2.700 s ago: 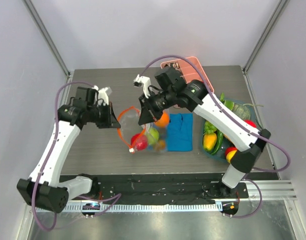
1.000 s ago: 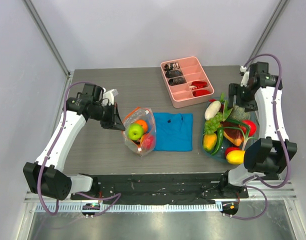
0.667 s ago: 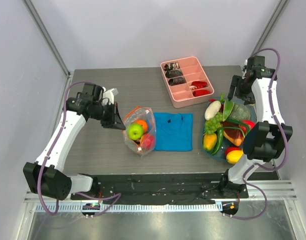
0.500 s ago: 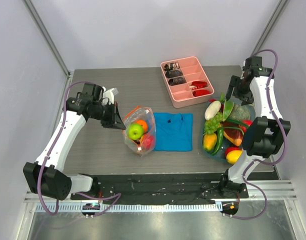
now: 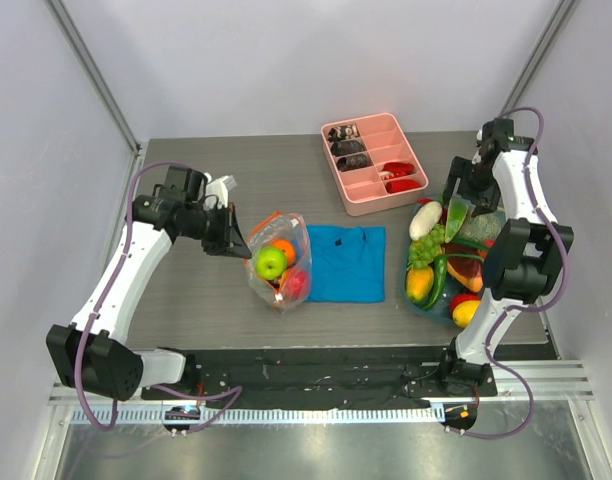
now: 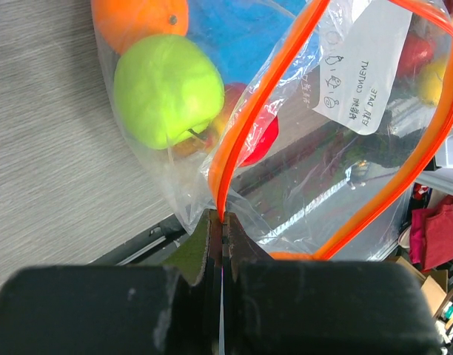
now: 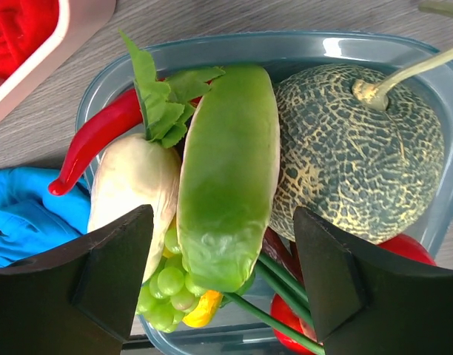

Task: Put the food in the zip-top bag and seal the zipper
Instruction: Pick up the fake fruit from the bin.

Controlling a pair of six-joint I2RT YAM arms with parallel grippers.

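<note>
While L gripper pinched the zipper, the zip-top bag held green apple & orange, its edge against blue cloth; white label print mirrored, illegible. R gripper gaped wide over veg tub.

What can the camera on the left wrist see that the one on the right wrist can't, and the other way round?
Left wrist only: the left fingers pinched on the orange-red zipper strip of the clear plastic bag, with a green apple and an orange inside.
Right wrist only: the open right fingers above a blue-grey tub holding a netted melon, a long green vegetable and a red chilli.
Both: the blue cloth and the grey table.
</note>
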